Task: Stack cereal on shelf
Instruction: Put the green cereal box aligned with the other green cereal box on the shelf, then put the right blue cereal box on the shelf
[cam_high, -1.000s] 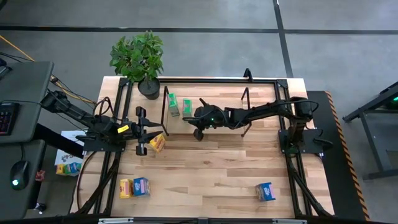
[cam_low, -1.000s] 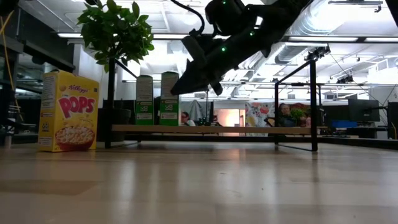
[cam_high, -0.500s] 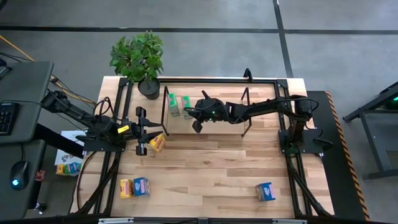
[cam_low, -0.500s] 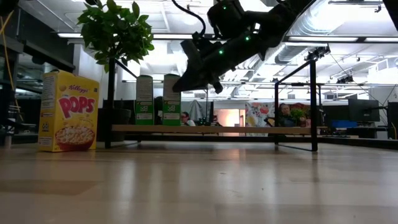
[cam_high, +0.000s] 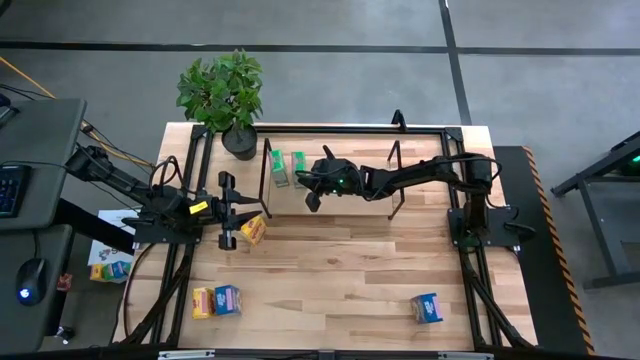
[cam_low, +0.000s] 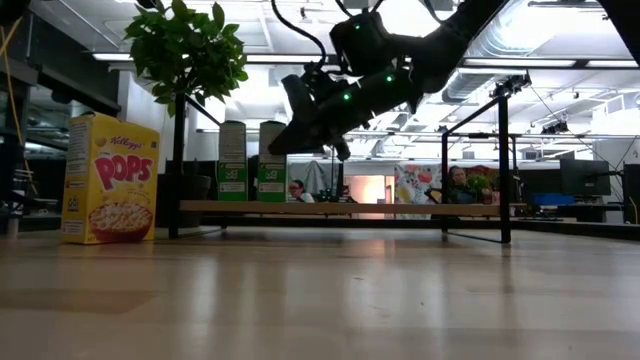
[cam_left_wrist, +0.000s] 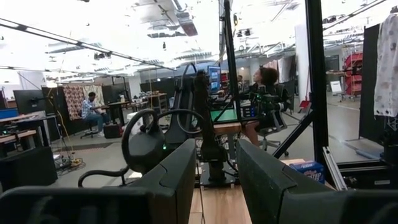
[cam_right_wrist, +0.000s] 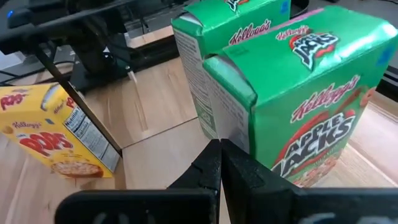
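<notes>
On the shelf (cam_high: 330, 190) at the far side of the tabletop (cam_high: 340, 270), two green cereal boxes (cam_high: 281, 170) stand upright side by side near its left end, on the light wooden board; the rest of the board is bare. To the left, the left pincer (cam_high: 228, 209) is held well above the tabletop near a yellow box (cam_high: 254, 229), its jaws narrowly apart, and they do not touch the box. Near the front left edge a second yellow box (cam_high: 203, 302) and a blue box (cam_high: 228, 299) lie touching each other, and another blue box (cam_high: 428, 308) lies well apart at the front right. The right pincer (cam_high: 313, 199) reaches over the shelf just right of the green boxes, its jaws pressed together and holding nothing. A potted plant (cam_high: 224, 95) stands at the far left corner. From above the boxes show only as small coloured blocks; the low view shows the yellow box upright with its printed front (cam_low: 108, 180), the green pair (cam_low: 252, 160) raised on the board, and the right arm (cam_low: 350, 95) slanting down beside them. The right wrist view shows the green boxes (cam_right_wrist: 292, 106) close ahead of the shut fingers (cam_right_wrist: 214, 171), with the yellow box (cam_right_wrist: 56, 134) beyond. The left wrist view looks between its own fingers (cam_left_wrist: 180, 180) across the tabletop to people seated in the room (cam_left_wrist: 264, 99).
</notes>
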